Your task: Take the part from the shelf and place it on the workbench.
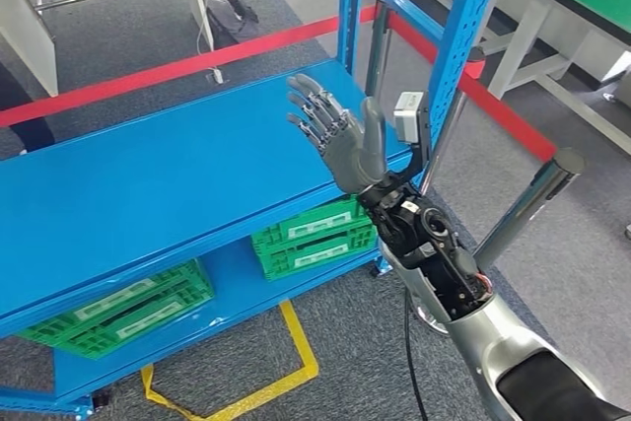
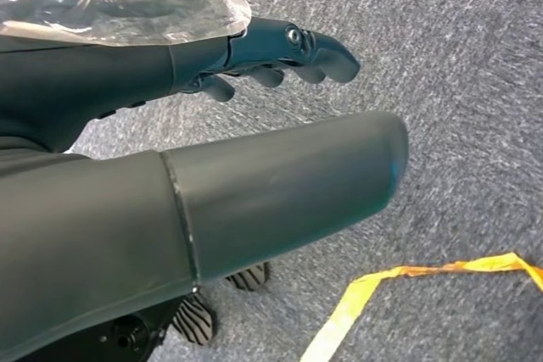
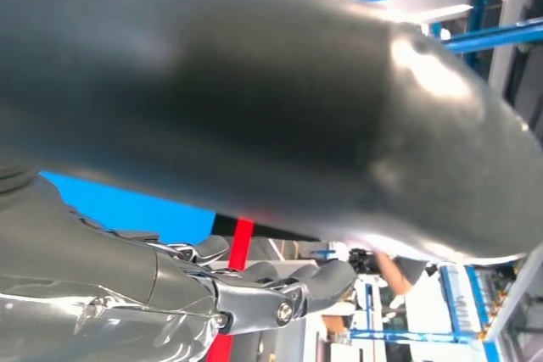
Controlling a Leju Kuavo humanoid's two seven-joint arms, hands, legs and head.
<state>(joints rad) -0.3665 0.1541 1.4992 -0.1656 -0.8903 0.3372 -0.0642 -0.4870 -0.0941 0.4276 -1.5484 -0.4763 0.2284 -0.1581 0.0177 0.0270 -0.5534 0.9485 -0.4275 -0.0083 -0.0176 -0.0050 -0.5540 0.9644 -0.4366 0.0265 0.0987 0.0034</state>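
right arm (image 1: 476, 313) rises from lower right, my wrist bent up | my right hand (image 1: 338, 130) over the blue shelf (image 1: 149, 194) near its right front corner, palm toward me, fingers apart, holding nothing | my left hand (image 2: 192, 184) hangs over grey carpet (image 2: 461, 57), fingers straight, apart, empty | green crates (image 1: 316, 236) on the lower shelf level | part: cannot tell where

We see the green crates (image 1: 316, 236) on the lower shelf only in part, their far sides hidden under the blue shelf board (image 1: 149, 194). Our right hand (image 3: 269, 125) sits so near its wrist camera that its thumb blurs and covers most of the background.
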